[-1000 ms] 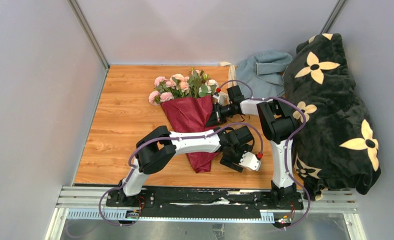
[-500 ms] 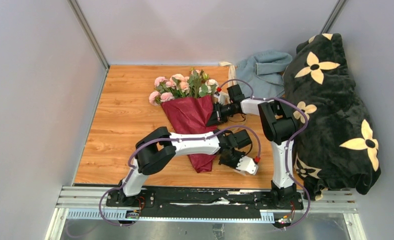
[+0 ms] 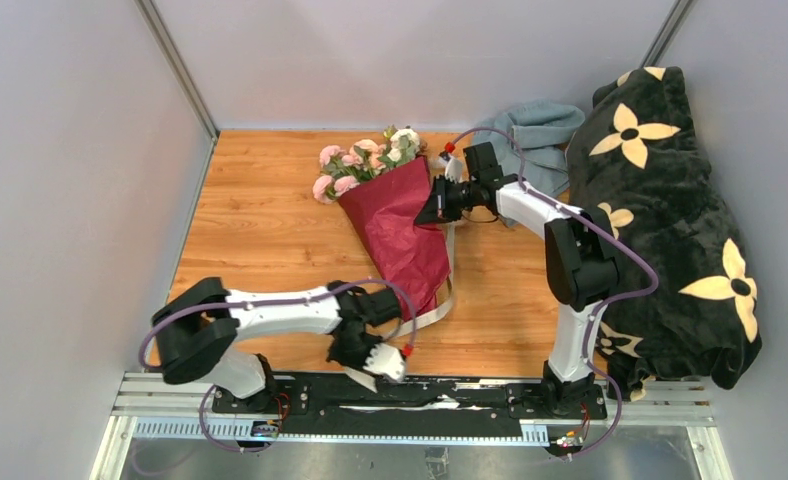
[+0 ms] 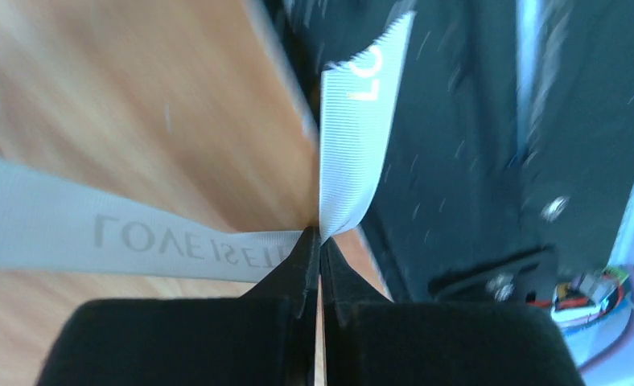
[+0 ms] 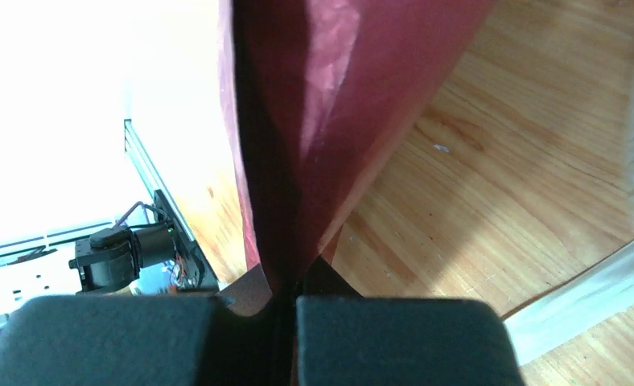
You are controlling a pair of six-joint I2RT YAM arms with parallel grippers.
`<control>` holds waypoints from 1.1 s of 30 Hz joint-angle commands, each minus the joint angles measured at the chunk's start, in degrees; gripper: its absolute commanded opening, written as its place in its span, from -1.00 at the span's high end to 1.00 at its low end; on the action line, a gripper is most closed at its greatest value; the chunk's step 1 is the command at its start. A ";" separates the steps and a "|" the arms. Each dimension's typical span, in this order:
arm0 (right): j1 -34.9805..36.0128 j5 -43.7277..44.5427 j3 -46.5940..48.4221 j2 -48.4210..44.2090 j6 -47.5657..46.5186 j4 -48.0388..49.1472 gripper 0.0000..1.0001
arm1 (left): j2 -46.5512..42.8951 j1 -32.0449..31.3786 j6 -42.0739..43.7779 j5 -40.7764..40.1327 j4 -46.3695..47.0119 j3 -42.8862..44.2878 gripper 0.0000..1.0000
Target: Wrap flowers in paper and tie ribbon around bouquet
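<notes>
Left gripper [image 4: 320, 241] is pinching the ribbon [image 4: 137, 233], jaws fully closed on the flat strip right at the fingertips. A short free end is sticking out past the tips over the black base rail at the near edge, and the long run is trailing off left across the wood, printed lettering showing. In the top view the ribbon [image 3: 432, 316] is running down the right side of the bouquet [image 3: 400, 230], then curving left past its narrow end toward the left gripper [image 3: 363, 376] at the near table [image 3: 260, 230] edge. The bouquet is lying mid-table on a diagonal, with the flowers [image 3: 365, 160] pointing far-left and the narrow end pointing near. Right gripper [image 5: 294, 277] is clamping the dark red paper [image 5: 322, 96], jaws closed on a fold of it; top view is putting that grip [image 3: 432, 212] on the cone's right edge, up near the wide end. Can't tell whether the cone is resting fully on the wood there.
</notes>
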 commanded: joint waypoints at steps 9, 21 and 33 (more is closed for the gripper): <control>-0.15 1.87 3.61 -5.51 -0.49 -6.87 1.00 | -14.80 39.93 21.84 -10.50 -10.61 -9.07 1.00; 3.43 3.47 2.44 -9.23 -0.82 -9.24 1.00 | -2.37 63.18 8.07 -3.44 0.97 14.31 1.00; 11.71 3.42 -13.28 -9.56 0.38 -2.59 1.00 | -6.01 65.80 -16.24 21.29 3.09 28.10 1.00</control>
